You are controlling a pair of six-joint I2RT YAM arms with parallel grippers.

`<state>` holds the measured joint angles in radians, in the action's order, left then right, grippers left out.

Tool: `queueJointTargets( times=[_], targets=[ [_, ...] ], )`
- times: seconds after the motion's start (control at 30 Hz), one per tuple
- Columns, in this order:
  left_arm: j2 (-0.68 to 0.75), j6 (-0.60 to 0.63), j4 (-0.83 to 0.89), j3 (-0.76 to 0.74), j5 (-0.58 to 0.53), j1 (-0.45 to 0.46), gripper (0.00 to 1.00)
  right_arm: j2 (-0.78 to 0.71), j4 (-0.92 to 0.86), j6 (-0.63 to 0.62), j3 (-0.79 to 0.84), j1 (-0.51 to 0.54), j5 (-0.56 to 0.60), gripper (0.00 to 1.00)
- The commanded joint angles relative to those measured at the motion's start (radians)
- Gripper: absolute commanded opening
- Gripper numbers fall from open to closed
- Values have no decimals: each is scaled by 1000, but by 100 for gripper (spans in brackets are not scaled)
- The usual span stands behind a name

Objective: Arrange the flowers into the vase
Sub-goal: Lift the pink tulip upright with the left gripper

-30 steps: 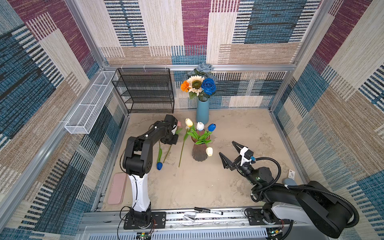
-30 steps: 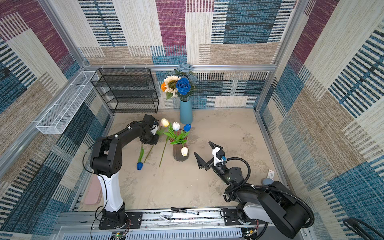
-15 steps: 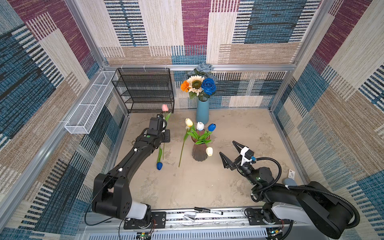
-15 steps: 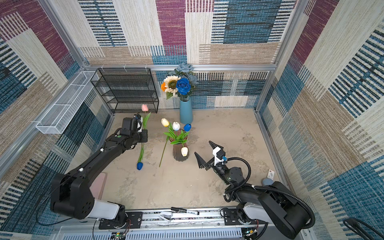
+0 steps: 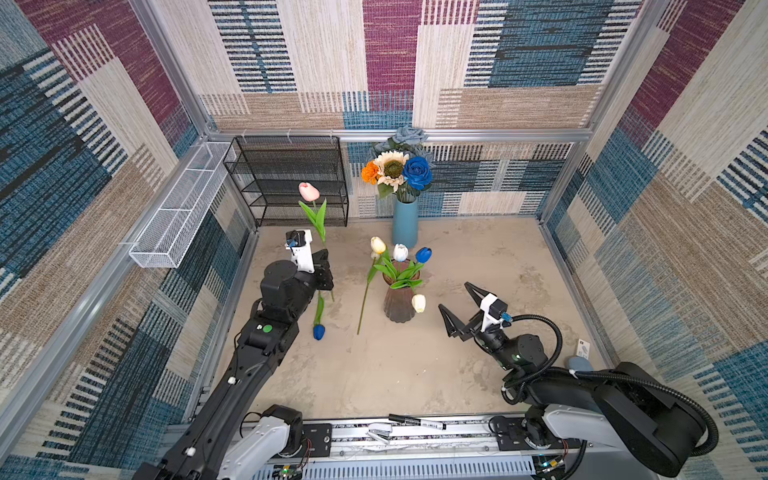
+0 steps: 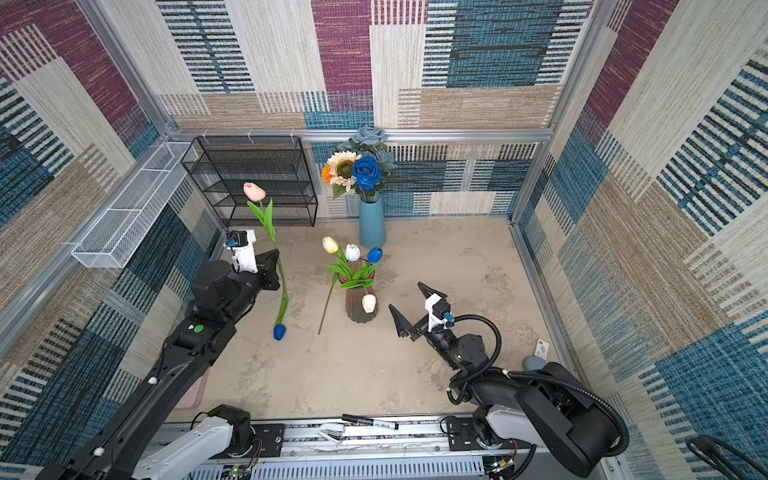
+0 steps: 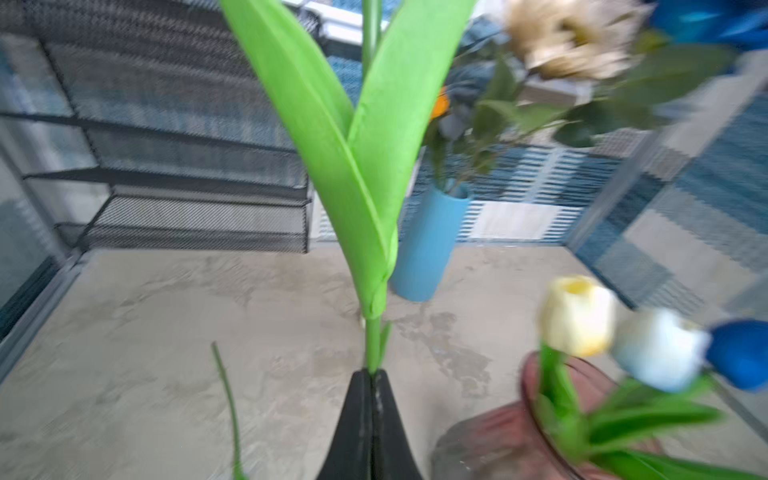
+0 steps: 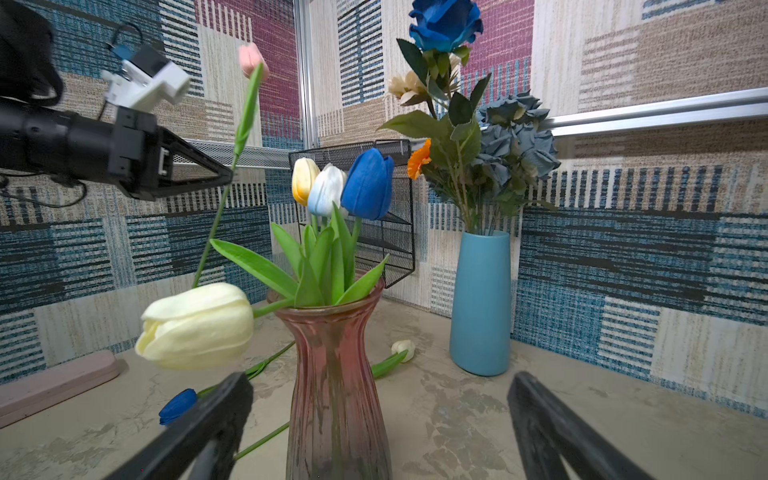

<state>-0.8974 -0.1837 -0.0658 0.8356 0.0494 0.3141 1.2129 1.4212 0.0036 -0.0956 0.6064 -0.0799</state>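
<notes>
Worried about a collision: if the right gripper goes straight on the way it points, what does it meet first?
Probably the pink glass vase, straight ahead of the open right gripper; the drooping cream tulip hangs close beside that line, depth unclear.

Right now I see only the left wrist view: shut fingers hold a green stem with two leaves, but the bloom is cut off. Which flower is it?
Observer: It is the pink tulip. The left fingers hold it roughly upright, bloom on top.
Operator: Do any flowers lie on the table?
Observer: Yes. A blue tulip lies left of the glass vase in both top views, and a small white tulip lies close to that vase too.
Operator: Where are the right fingers?
Observer: The right fingers are open and empty. They face the glass vase from its right in both top views.
</notes>
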Motion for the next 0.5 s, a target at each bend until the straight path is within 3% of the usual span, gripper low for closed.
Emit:
queueJointTargets(
  times=[0.0, 0.27, 0.47],
  targets=[
    [25, 44, -253, -10, 187, 26, 0, -2, 38, 8, 0, 0, -6, 100],
    [-7, 26, -411, 53, 428, 101, 0, -9, 35, 9, 2, 0, -7, 100],
    [-140, -68, -652, 63, 476, 134, 0, 1, 45, 15, 2, 1, -19, 100]
  ],
)
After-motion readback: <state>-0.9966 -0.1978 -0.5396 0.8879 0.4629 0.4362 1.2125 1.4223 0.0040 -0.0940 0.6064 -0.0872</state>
